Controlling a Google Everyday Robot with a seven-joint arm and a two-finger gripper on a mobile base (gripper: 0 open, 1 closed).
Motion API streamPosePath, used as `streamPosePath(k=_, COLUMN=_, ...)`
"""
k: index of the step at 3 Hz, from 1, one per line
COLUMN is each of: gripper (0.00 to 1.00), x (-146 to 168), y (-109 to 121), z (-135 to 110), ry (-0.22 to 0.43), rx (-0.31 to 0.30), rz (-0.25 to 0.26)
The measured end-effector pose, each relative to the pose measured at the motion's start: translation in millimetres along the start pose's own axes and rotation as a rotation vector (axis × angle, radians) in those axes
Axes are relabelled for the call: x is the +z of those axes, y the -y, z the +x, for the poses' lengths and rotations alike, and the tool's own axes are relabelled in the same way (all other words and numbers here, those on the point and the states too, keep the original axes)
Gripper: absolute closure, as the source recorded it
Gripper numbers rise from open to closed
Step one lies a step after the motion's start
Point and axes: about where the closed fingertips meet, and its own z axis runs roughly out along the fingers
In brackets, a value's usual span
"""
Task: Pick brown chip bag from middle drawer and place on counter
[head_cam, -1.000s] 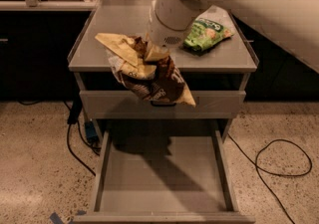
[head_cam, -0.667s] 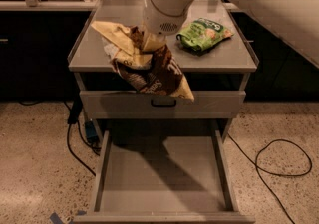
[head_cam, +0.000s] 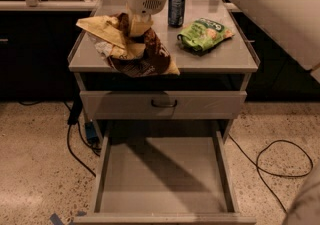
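Observation:
My gripper (head_cam: 136, 23) is over the left half of the counter (head_cam: 215, 60), under the white wrist. It is shut on the brown chip bag (head_cam: 136, 55), a crinkled brown and tan bag that hangs from it. The bag's lower end reaches the counter's front edge; I cannot tell whether it rests on the surface. The middle drawer (head_cam: 165, 181) is pulled fully open below, and its grey floor is bare. The bag hides the fingertips.
A green chip bag (head_cam: 204, 33) lies on the counter's right half, with a dark soda can (head_cam: 176, 9) behind it. The drawer with a dark handle (head_cam: 164, 103) is closed. Cables lie on the floor at the right (head_cam: 280, 161) and left (head_cam: 75, 136).
The gripper has carried the brown chip bag back and up, from in front of the cabinet's face to over the counter's left half. The drawer has stayed open.

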Motion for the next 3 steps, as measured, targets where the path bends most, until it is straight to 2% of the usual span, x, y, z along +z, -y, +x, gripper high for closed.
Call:
streamPosePath(k=1, gripper=1.0, x=6.4, y=7.5, z=5.5, ry=-0.011, rx=-0.013, rz=-0.001)
streamPosePath(k=3, gripper=1.0, x=36.9, y=43.7, z=42.4, ry=-0.06, rx=-0.077, rz=0.016)
